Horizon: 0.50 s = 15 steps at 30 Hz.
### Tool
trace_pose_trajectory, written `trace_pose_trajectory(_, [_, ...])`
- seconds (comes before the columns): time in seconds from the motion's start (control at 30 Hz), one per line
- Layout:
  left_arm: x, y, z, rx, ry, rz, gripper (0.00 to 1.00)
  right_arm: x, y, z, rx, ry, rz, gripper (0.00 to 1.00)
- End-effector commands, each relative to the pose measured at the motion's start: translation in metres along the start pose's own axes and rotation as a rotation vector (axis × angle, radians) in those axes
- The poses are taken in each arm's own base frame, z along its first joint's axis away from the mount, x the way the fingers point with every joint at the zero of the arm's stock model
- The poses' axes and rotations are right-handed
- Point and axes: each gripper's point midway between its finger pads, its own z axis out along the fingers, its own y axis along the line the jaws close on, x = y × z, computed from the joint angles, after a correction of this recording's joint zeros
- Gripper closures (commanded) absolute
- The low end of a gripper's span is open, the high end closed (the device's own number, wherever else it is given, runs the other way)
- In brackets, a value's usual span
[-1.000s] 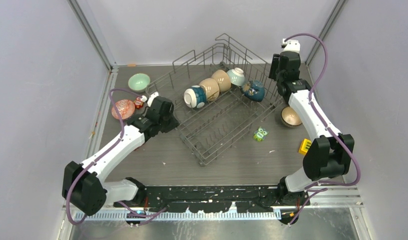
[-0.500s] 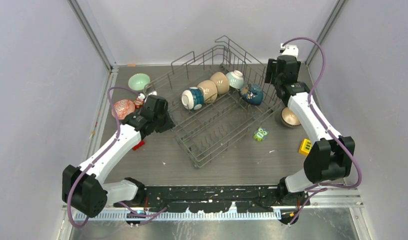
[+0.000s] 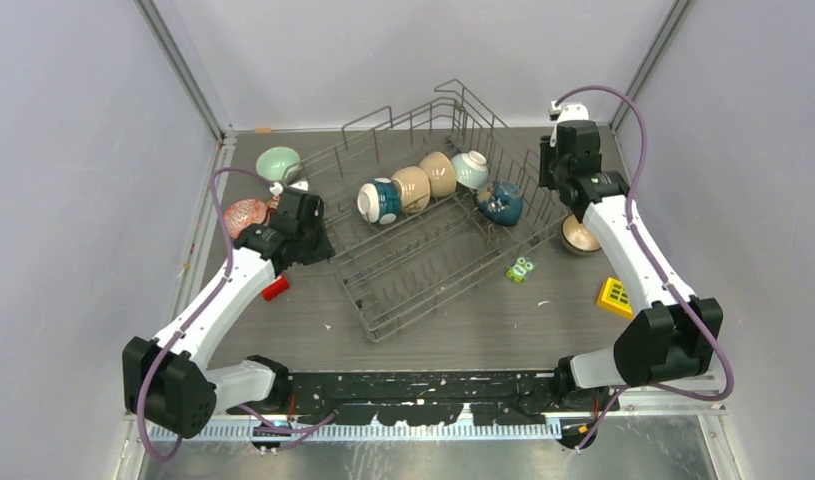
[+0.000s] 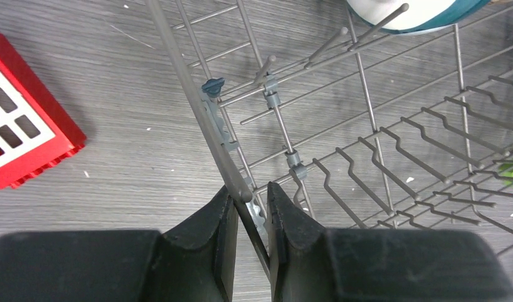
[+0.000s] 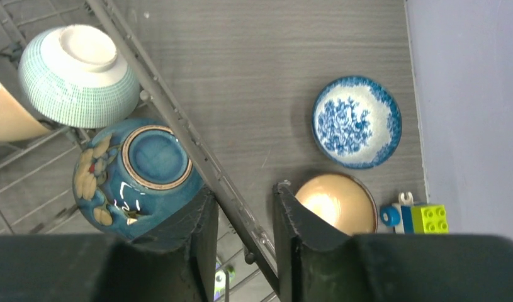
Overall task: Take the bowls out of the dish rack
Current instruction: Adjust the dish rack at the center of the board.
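Observation:
The grey wire dish rack point(image 3: 423, 265) sits askew mid-table. Inside it lie a blue-white bowl point(image 3: 380, 200), two tan bowls point(image 3: 411, 188), a white-teal bowl point(image 3: 470, 168) point(image 5: 77, 75) and a dark blue bowl point(image 3: 501, 202) point(image 5: 137, 176). A mint bowl point(image 3: 278, 162), a pink-red bowl point(image 3: 245, 215) and a brown bowl point(image 3: 580, 235) point(image 5: 338, 201) stand on the table outside it. My left gripper point(image 3: 318, 240) point(image 4: 246, 189) is shut on the rack's left rim wire point(image 4: 203, 113). The fingers of my right gripper point(image 3: 555, 175) point(image 5: 241, 192) are closed on the right rim rail point(image 5: 178, 119).
A red block point(image 3: 275, 290) point(image 4: 27, 126) lies by the left arm. A green owl point(image 3: 520, 268) and a yellow block point(image 3: 615, 297) sit on the right. A blue-white patterned dish point(image 5: 356, 121) and a yellow-green brick point(image 5: 430, 218) lie near the right wall.
The rack has slid left and toward the near edge with my left gripper on its rim. My right gripper shifted along the right rim, its jaws widening, then narrowing.

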Motion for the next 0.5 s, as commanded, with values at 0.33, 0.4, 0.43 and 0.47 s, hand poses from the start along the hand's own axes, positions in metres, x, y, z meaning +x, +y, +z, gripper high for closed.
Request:
trace_pose_trajectory(0.33, [-0.011,-0.027,0.001,0.114,0.018,0.154,1.0,0.02,0.01,-0.073,-0.004,0.014,0.313,0.79])
trace_pose_trajectory(0.4, [-0.012,-0.028,0.005,0.111,0.022,0.155,1.0,0.026,0.013,-0.08,-0.015,0.026,0.321,0.8])
trace_pose_trajectory(0.43, [-0.013,-0.029,0.006,0.111,0.022,0.157,1.0,0.029,0.014,-0.084,-0.02,0.027,0.329,0.8])
trace_pose_trajectory(0.47, [-0.013,-0.029,0.008,0.111,0.022,0.159,1.0,0.031,0.016,-0.087,-0.026,0.03,0.335,0.8])
